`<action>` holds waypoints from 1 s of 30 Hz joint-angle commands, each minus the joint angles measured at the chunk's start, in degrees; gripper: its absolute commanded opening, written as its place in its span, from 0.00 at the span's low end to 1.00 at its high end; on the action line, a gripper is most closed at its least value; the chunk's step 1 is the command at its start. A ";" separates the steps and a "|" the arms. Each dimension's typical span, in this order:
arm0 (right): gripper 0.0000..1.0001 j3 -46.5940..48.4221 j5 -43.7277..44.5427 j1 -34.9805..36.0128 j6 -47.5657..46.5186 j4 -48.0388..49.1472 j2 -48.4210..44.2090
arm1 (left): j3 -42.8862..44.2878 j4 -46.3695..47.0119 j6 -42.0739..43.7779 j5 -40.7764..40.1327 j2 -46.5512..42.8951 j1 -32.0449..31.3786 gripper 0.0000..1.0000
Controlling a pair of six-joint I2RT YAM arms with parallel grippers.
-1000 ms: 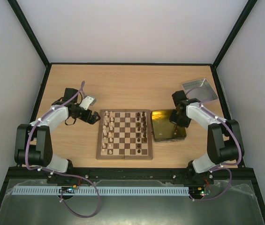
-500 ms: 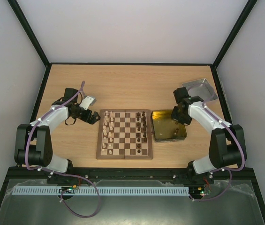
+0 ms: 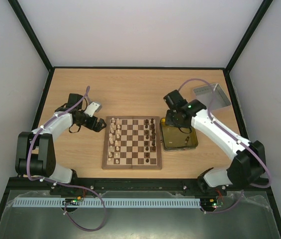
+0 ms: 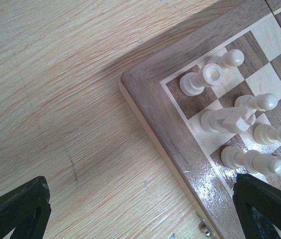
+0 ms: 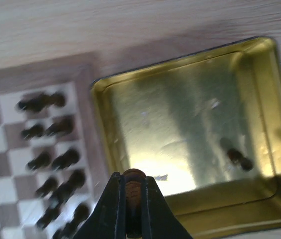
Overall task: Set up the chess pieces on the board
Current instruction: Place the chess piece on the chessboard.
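Right fingers [image 5: 113, 209] pinched narrow on one dark piece [image 5: 133, 181], which stands upright between the pads with its rounded top poking out above the tips. Straight beneath the fingers: floor of the gold tin [image 5: 180, 114], near its board-side wall. Right of the fingers, in the same tin, a second dark piece [image 5: 239, 159] lies on its side, well apart from the held one. Left of the fingers, just beside the tin: the board [image 5: 31, 74], with two rows of dark pieces [image 5: 55, 164] standing along the edge nearest the tin. The view is blurry and piece types can't be told.

Left fingers [image 4: 18, 214] spread wide, nothing between them. Under the gap are bare bench [image 4: 55, 74] and the board's brown corner border. Just ahead of the right-hand tip, cream pieces [image 4: 230, 119] stand on the corner squares.

From the top camera the right fingers hang over the tin's far corner by the board [image 3: 132, 164]. The left fingers sit low at the board's far corner on the cream side. A metal tray [image 3: 212, 94] lies beyond the right fingers, well apart, at the bench's far right.
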 commanded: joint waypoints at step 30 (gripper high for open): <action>0.02 -8.98 1.26 32.41 16.39 0.16 1.70 | -0.53 -0.12 -0.09 -1.15 -0.25 -0.34 1.00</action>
